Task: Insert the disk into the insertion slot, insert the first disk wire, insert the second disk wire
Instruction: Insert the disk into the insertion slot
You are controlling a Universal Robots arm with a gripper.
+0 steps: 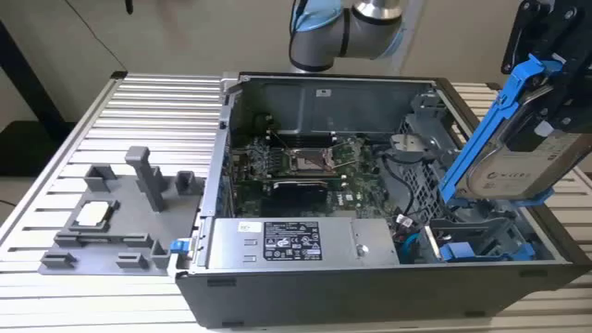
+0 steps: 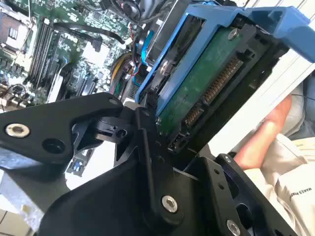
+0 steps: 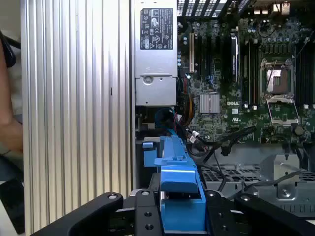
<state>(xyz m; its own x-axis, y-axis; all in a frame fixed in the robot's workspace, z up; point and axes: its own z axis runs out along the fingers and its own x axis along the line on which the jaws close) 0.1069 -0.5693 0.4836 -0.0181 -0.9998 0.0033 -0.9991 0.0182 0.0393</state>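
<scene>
My gripper [image 1: 553, 97] is shut on the disk [image 1: 523, 156], a silver drive in a blue carrier. In the exterior view it hangs tilted, its low end just above the insertion slot [image 1: 481, 232], the grey metal drive cage at the open computer case's right front corner. In the second wrist view the disk's green board and connectors [image 2: 206, 93] face up between my black fingers [image 2: 147, 147]. The first wrist view has the blue carrier [image 3: 177, 182] end-on, over the cage [image 3: 261, 164]. Loose disk wires, one blue [image 1: 414, 243] and one black [image 1: 393, 182], lie inside the case beside the cage.
A grey plastic fixture tray [image 1: 111, 239] with upright posts lies on the slatted table at the exterior view's left. The case holds the motherboard [image 1: 301, 166] and a power supply [image 1: 287, 243]. A person's arm [image 2: 266, 132] is beyond the table's edge.
</scene>
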